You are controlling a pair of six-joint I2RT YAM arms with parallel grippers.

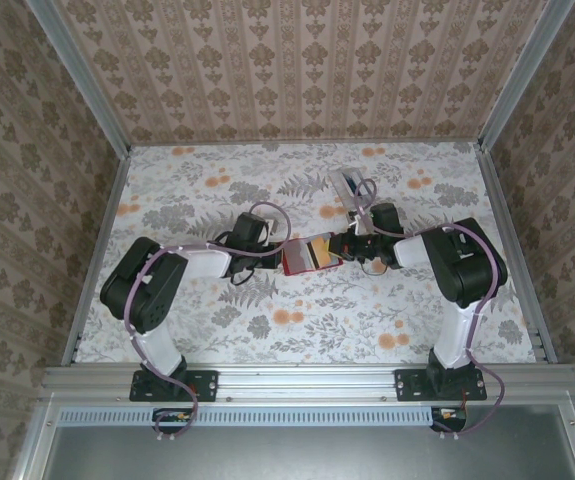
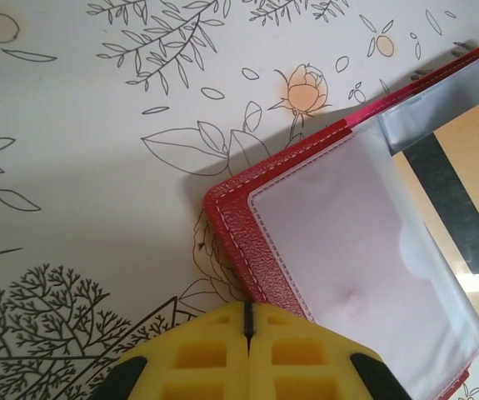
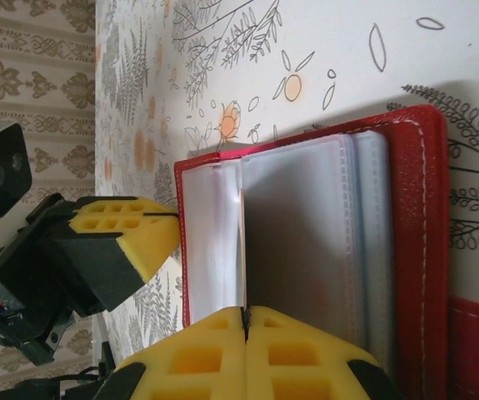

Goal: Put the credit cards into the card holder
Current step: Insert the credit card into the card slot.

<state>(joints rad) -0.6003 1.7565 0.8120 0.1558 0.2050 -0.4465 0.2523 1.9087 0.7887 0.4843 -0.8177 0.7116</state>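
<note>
- At the middle of the table [image 1: 217, 335] the card holder [image 1: 310, 255] lies open on its red cover, between my two grippers: left at its nine o'clock, right at its three.
- My right gripper [image 3: 246, 321] is clenched. A tan card [image 3: 297, 233], seen edge-on, runs straight into the seam between its fingers, so I judge it is pinching that card to put it into a pocket.
- My left gripper [image 2: 246, 315] is clenched too, with its tips at the cover's stitched edge. I cannot tell whether it nips the cover or only presses beside it.
- The tan card [image 2: 472, 137] has a dark stripe and shows over the leaves, toward two o'clock in the left wrist view.
- A pale tray with a dark blue card [image 1: 349, 184] in it lies at about one o'clock from the holder, close by my right gripper.
- The holder looks light and floppy, so I expect it to skate on the cloth unless one gripper anchors it. The red cover is the firm part, and its stitched edge is where I would grip.
- The sleeves look thin, limp and slick — a pinch near the free edge should open a pocket, but too hard a pull may crease or tear it.
- The cards look stiff, smooth and very thin. Lying flat they give little to grip, so I would take one across its long edges, firmly, and feed a short edge in first.
</note>
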